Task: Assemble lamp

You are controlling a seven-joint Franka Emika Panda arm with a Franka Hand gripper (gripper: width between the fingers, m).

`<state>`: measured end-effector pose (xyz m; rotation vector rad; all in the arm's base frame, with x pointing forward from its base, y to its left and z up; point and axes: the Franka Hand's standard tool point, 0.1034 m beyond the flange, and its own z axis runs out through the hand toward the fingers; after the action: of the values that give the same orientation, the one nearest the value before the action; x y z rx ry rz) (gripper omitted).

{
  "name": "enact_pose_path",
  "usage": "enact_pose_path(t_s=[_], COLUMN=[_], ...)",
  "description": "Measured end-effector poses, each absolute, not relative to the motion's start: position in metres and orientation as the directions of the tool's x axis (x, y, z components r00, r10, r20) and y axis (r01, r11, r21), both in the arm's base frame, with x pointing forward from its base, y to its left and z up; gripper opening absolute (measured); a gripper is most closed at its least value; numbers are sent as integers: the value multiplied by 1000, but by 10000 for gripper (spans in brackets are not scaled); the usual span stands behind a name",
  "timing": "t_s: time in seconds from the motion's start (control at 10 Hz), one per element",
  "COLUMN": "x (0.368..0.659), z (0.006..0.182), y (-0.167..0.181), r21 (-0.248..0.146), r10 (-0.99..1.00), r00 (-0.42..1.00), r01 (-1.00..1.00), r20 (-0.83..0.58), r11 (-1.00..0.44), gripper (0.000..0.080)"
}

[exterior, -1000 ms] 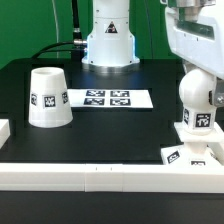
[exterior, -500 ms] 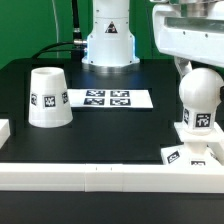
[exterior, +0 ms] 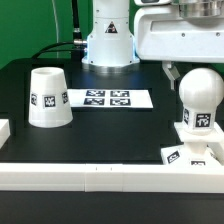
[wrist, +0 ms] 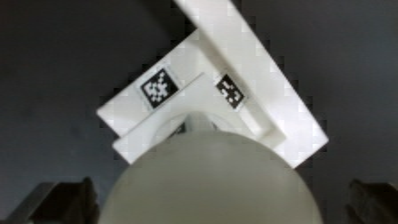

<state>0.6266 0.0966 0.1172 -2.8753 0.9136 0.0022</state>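
The round white bulb (exterior: 200,100) stands upright on the flat square base (exterior: 183,153) at the exterior view's right, tags facing front. The tapered shade (exterior: 48,97) sits mouth down on the black table at the exterior view's left. My gripper (exterior: 182,68) hangs just above and beside the bulb's top, mostly hidden by the white hand. In the wrist view the bulb (wrist: 205,180) fills the foreground over the base (wrist: 214,90). My gripper (wrist: 214,205) is open, its dark fingers (wrist: 63,200) wide apart on either side, holding nothing.
The marker board (exterior: 106,98) lies flat mid-table between shade and base. The robot's white body (exterior: 108,40) stands at the back. A white rail (exterior: 100,176) runs along the table's front edge, with a white block (exterior: 3,131) at the far left.
The hand has turned in place, above the bulb. The bulb, base and shade have not moved.
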Motion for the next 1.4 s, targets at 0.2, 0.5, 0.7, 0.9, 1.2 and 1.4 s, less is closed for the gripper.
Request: enact_pose_path(t_s=[0.2, 0.5, 0.7, 0.9, 1.2, 1.4], x=[627, 627, 627, 627, 627, 628], z=[117, 117, 116, 116, 116, 115], y=[97, 95, 91, 90, 89, 89], r21=[-113, -67, -56, -48, -34, 5], r10=[-430, -141, 47, 175, 367, 572], r00=[903, 990, 998, 983, 928, 818], r01=[-428, -139, 50, 178, 370, 573], r20=[-11, 31, 42, 48, 56, 51], r11=[-897, -988, -997, -983, -929, -820], gripper=[699, 699, 699, 699, 699, 699])
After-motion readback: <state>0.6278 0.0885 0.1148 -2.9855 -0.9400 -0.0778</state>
